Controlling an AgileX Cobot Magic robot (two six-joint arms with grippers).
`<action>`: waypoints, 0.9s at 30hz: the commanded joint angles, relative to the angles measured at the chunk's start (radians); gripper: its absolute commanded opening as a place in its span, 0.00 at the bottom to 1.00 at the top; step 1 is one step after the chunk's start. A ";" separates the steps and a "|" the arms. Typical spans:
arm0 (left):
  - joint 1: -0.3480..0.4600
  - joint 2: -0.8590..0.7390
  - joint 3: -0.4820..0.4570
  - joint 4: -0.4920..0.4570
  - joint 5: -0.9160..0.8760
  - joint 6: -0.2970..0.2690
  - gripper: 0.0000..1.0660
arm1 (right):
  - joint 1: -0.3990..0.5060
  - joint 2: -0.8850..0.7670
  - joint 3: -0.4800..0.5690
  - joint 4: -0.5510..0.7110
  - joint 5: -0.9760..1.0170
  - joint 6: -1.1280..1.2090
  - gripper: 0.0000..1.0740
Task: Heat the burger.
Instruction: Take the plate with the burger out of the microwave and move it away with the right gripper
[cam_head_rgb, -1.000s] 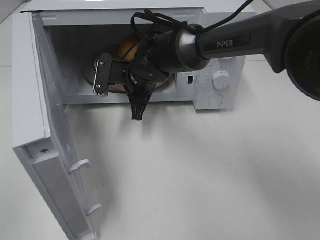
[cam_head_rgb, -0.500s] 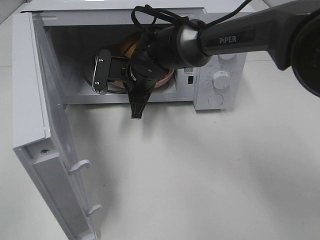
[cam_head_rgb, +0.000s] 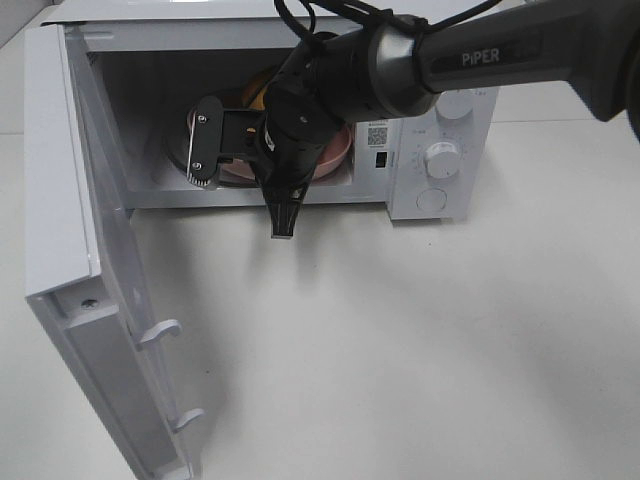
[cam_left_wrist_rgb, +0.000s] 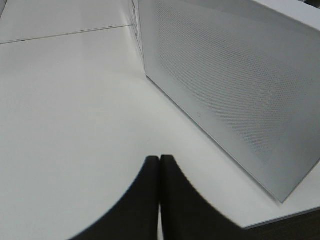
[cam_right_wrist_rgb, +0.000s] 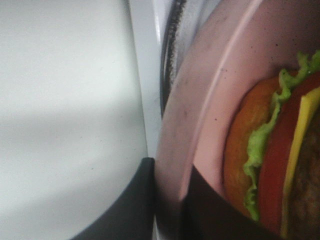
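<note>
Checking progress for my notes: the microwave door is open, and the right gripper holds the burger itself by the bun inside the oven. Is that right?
Not quite. The right gripper is clamped on the rim of the pink plate, not on the bun; the burger just rides on that plate. The right wrist view shows this. The rest stands: the microwave door is open and the plate is inside.
</note>
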 joint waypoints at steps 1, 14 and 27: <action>0.002 -0.011 0.003 -0.006 -0.016 0.004 0.00 | -0.008 -0.054 0.049 0.021 -0.008 -0.062 0.00; 0.002 -0.011 0.003 -0.006 -0.016 0.004 0.00 | -0.008 -0.232 0.315 0.014 -0.133 -0.203 0.00; 0.002 -0.011 0.003 -0.006 -0.016 0.004 0.00 | -0.008 -0.400 0.576 0.008 -0.214 -0.331 0.00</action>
